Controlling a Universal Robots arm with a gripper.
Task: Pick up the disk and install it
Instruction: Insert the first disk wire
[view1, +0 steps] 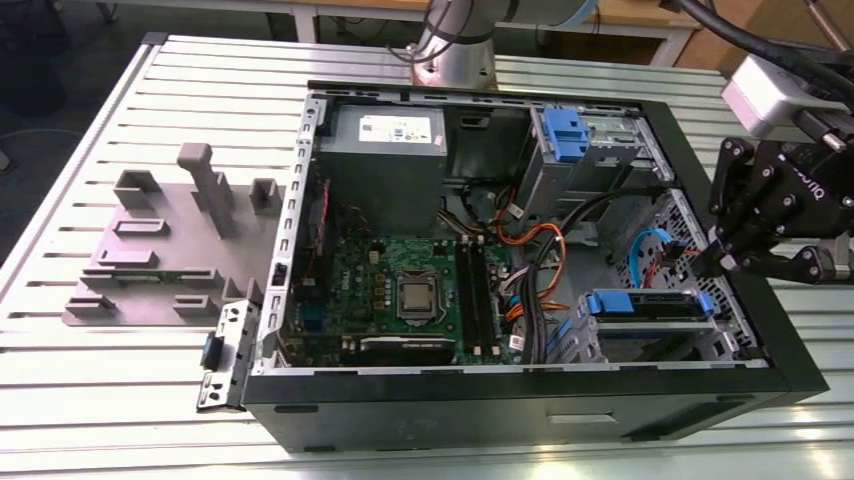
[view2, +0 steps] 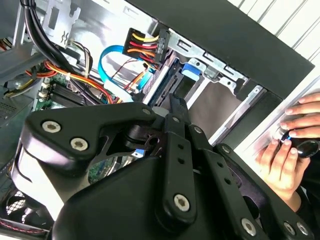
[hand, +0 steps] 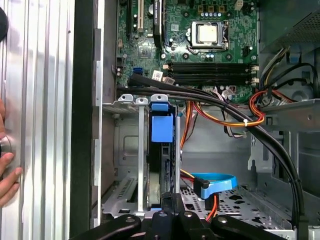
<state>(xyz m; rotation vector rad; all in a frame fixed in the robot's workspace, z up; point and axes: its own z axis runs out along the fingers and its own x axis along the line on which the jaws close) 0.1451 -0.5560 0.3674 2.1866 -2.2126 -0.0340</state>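
One arm does the work here, so there is no question of which side is nearer. In the exterior view the gripper (view1: 705, 262) hangs over the far edge of the open computer case (view1: 534, 405), on that view's right. The disk (view1: 647, 304) sits just below and inward of the jaws, slotted into the drive cage (view1: 727, 300) with its blue carrier frame facing up. To my eye it is lodged in the cage already rather than lying loose.

In the second wrist view the gripper (view2: 176, 107) points straight down the slot. The disk (view2: 192, 69) lies dead ahead of the jaws, on edge, with its blue frame at the end farthest from them. A person's hand (view2: 285, 150) rests on the table outside the case wall, well off to the side of the jaws.

In the first wrist view the gripper (hand: 172, 199) hovers above the near end of the disk (hand: 161, 150). The disk's long axis runs directly away from the jaws toward the motherboard (hand: 210, 50), and its thin edge faces the camera. The blue data cable (hand: 215, 181) loops just beside the jaws, apart from the disk. The jaws sit on the drive's line, a little clear of its near end. They are closed, but not on it.
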